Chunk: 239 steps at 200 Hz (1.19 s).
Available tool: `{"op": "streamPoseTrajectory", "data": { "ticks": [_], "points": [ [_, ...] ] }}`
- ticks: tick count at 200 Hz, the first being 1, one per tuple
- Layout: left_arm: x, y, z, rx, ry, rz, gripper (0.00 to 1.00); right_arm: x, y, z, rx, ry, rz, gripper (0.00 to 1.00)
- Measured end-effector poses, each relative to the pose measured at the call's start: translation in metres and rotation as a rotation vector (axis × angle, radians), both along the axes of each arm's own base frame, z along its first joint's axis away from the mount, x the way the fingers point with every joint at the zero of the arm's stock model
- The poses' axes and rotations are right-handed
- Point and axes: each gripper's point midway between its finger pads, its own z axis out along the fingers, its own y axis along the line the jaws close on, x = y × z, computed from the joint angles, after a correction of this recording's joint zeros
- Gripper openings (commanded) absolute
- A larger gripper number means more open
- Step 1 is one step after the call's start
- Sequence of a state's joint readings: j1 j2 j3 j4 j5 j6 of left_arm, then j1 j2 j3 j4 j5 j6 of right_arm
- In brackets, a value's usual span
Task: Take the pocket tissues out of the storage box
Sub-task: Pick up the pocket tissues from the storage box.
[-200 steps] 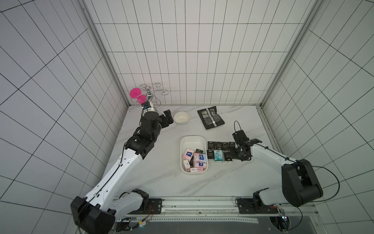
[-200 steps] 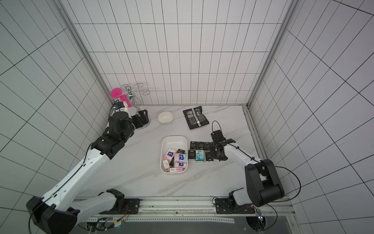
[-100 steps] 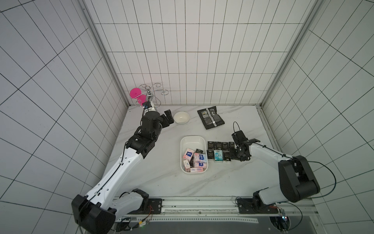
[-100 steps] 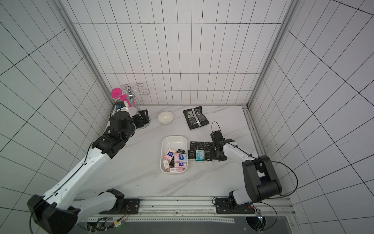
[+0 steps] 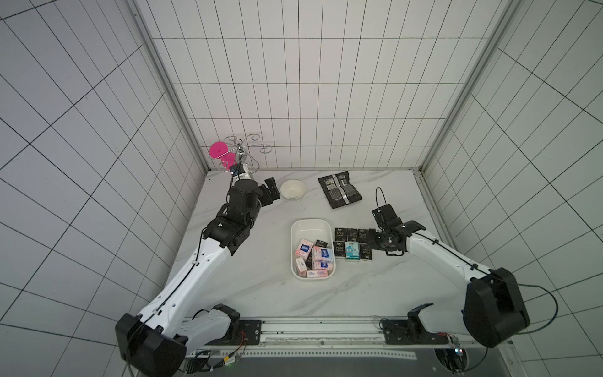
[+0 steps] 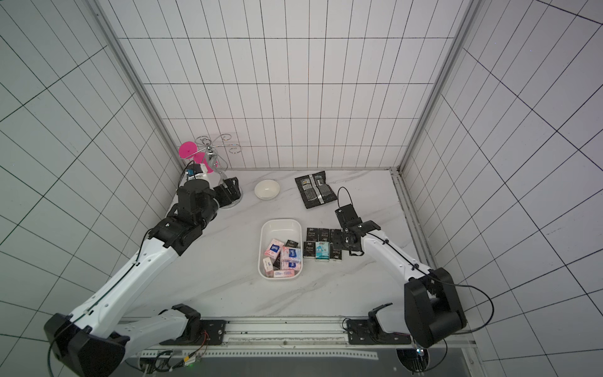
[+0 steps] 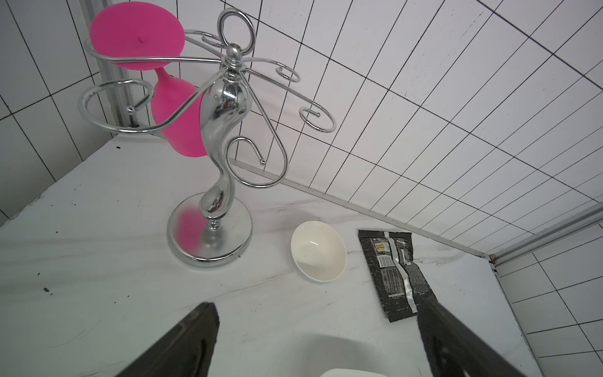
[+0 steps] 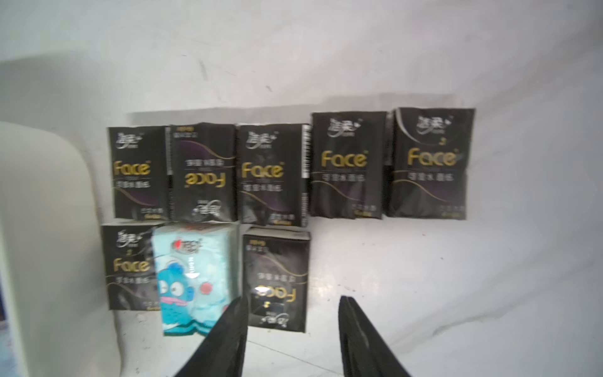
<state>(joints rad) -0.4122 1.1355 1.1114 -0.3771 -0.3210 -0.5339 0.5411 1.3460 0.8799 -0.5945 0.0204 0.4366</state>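
Beside the storage box [image 8: 49, 228], seven black pocket tissues [image 8: 347, 164] are each showing the gold word "Face" in the right wrist view. On two of them the word is standing upside down. The small print under it is blurring past reading. One is showing a barcode strip, digits unreadable. The teal packet [image 8: 195, 280], second out from the box, is carrying a red logo too blurred to read. The black foil pouch [image 5: 340, 189], behind the box, is bearing print too small to read.

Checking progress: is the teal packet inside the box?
No, the teal packet lies outside the box, on the table between black packets.
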Motion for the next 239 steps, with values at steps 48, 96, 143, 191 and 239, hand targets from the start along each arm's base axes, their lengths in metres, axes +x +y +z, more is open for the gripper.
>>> {"op": "streamPoseTrajectory", "data": {
  "ticks": [48, 96, 143, 191, 239],
  "points": [
    [0.001, -0.006, -0.003, 0.013, 0.012, -0.007, 0.99, -0.011, 0.041, 0.014, 0.051, -0.028, 0.095, 0.5],
    [0.0, -0.002, -0.004, 0.032, 0.017, 0.01, 0.98, -0.018, 0.091, 0.054, 0.124, -0.108, 0.235, 0.52],
    [-0.001, 0.0, -0.007, 0.05, 0.029, 0.018, 0.99, -0.058, 0.15, 0.068, 0.169, -0.115, 0.487, 0.54],
    [-0.001, 0.002, -0.007, 0.059, 0.034, 0.024, 0.99, -0.102, 0.196, 0.056, 0.155, -0.089, 0.646, 0.54],
    [-0.002, 0.004, -0.008, 0.071, 0.037, 0.031, 0.99, -0.127, 0.228, 0.025, 0.109, -0.045, 0.719, 0.57]
  ]
}}
